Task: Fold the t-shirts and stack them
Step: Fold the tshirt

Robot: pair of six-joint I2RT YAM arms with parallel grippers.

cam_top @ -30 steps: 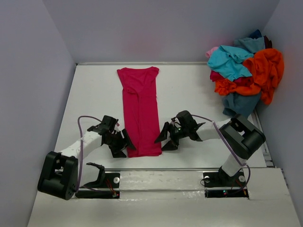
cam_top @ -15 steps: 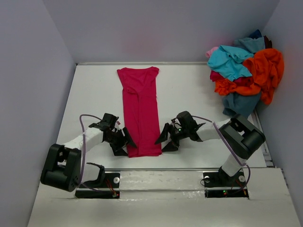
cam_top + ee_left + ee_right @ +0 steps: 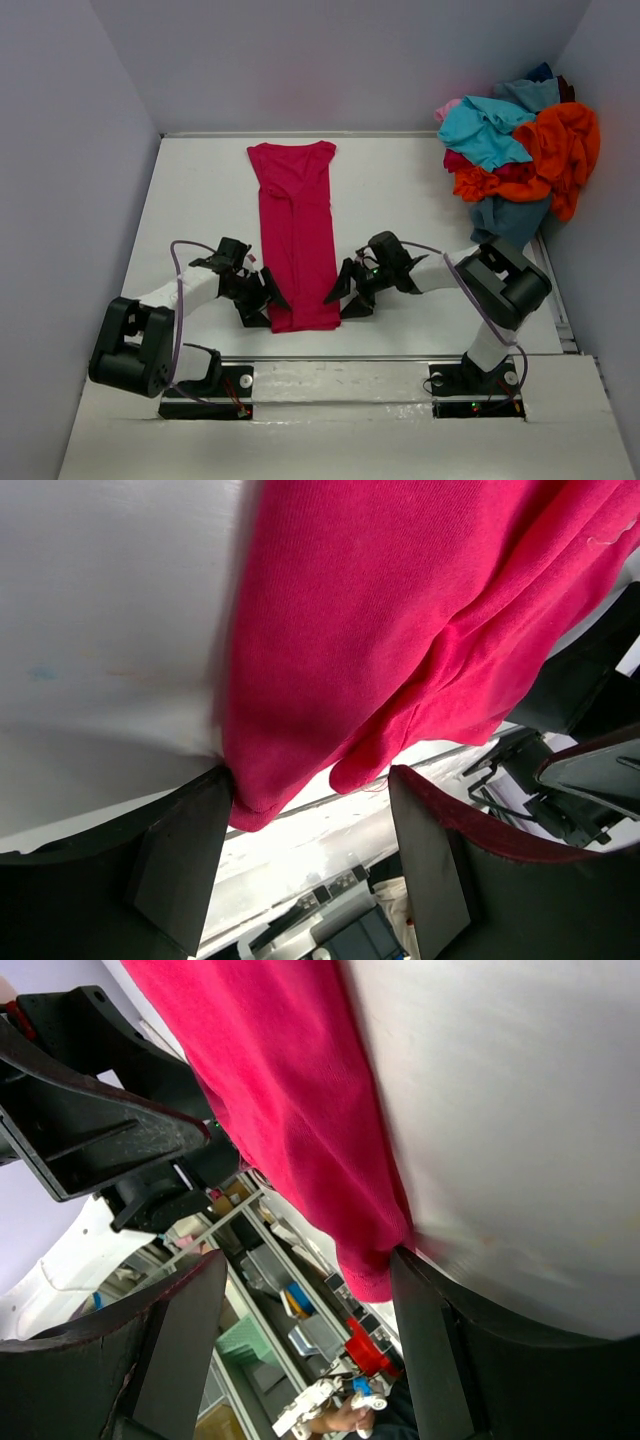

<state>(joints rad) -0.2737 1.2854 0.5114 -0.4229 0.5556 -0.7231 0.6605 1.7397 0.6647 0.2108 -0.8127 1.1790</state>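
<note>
The red shirt (image 3: 296,235) lies in a long strip on the worktop (image 3: 200,200). The left fingers (image 3: 180,860) and right fingers (image 3: 185,1335) are spread wide around its two near corners, ready, I think, to pinch and fold it. Other shirts (image 3: 520,140) sit heaped far right. No words show.

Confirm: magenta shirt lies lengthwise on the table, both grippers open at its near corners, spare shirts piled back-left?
Wrong on one point: the pile of shirts sits back-right, as the top external view shows. The rest holds: the magenta shirt lies lengthwise, left gripper and right gripper open at its near corners.
</note>
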